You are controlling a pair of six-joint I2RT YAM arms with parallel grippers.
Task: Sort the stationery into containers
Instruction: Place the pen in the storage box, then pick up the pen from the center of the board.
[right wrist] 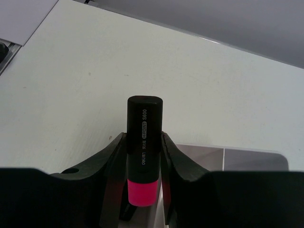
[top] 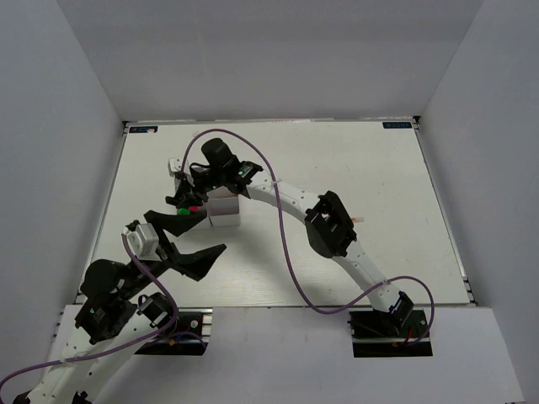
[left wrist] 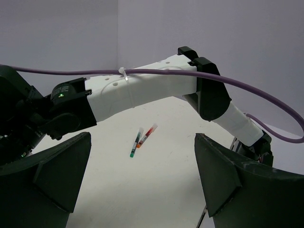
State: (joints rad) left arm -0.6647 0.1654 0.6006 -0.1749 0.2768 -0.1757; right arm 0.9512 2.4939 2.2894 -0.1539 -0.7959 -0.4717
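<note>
Right claw (right wrist: 145, 145): closed on a black highlighter (right wrist: 144, 121), one finger pressed against each side of the barrel.
Highlighter: held lengthwise in the right claw, pink end back toward the wrist, black cap poking out past the fingertips over the table (right wrist: 95, 71).
Tray (right wrist: 247, 159): a pale lilac corner shows just beside the right claw, low and to the right behind its fingers; the overhead view places the claw at the tray's left edge. What lies in its compartments cannot be made out.
Left claw (left wrist: 142, 140): spread wide with nothing between its fingers, hanging near the tray on the side facing the arm bases.
Pens (left wrist: 141, 140): two thin ones lie on the table ahead of the left claw, framed between its fingers, one green-tipped and one red-tipped, side by side and nearly touching.
Right arm (left wrist: 156, 80): crosses the scene beyond the left claw, above the pens, a purple cable (left wrist: 266, 99) draped along it.
</note>
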